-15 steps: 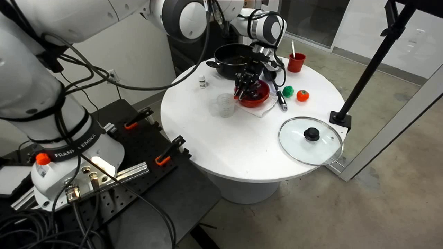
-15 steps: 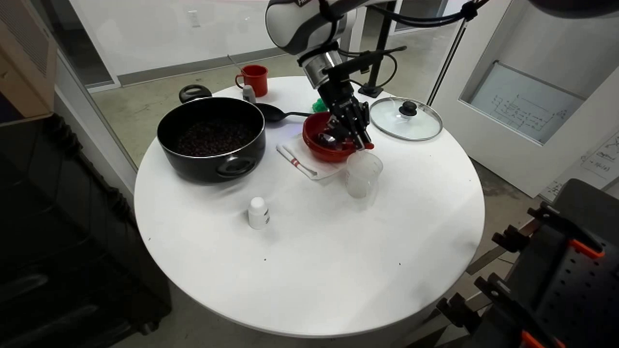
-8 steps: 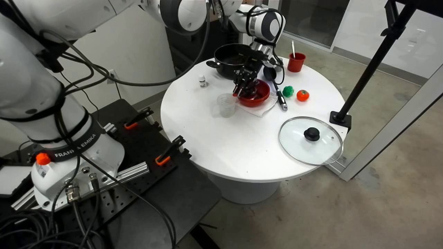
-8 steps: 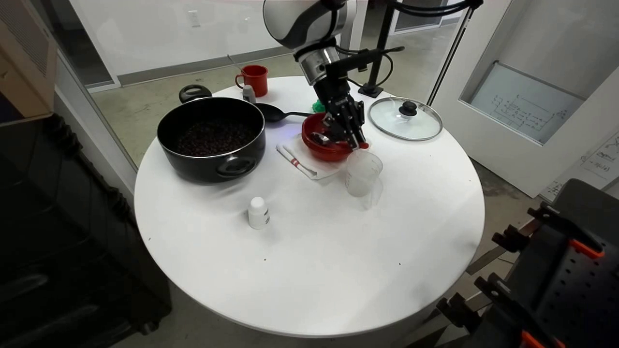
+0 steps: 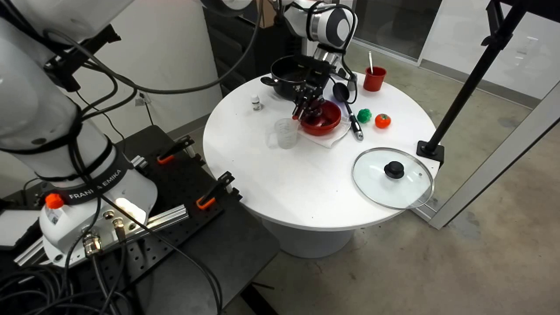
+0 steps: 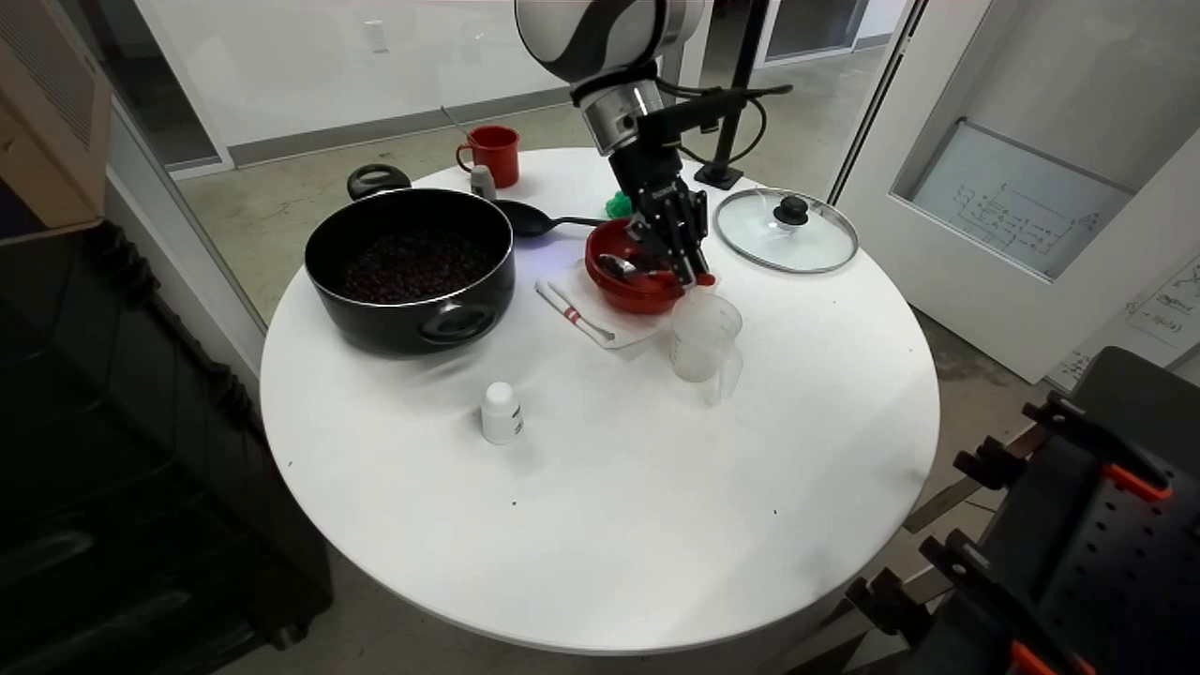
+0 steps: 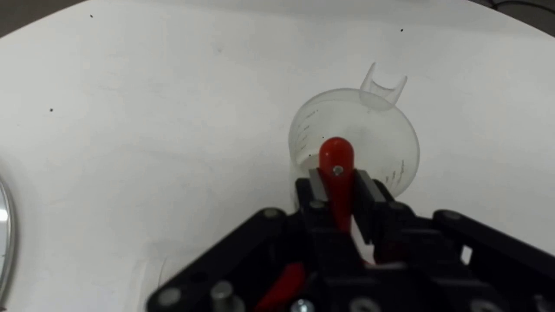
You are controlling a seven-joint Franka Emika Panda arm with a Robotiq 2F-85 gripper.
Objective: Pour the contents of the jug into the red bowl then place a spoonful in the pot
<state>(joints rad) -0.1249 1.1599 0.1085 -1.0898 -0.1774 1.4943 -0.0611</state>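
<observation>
Spoon (image 7: 337,153) shifted, beans (image 6: 410,268) in an exterior view

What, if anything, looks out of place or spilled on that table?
In an exterior view, the glass lid overhangs the edge of the white table, so it might get knocked off. A few dark specks also dot the table; I can't tell what they are. The measuring jug stands upright, and I see no clear spill.

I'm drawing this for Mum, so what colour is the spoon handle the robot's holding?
The spoon handle is red; it shows best in the wrist view.
</observation>
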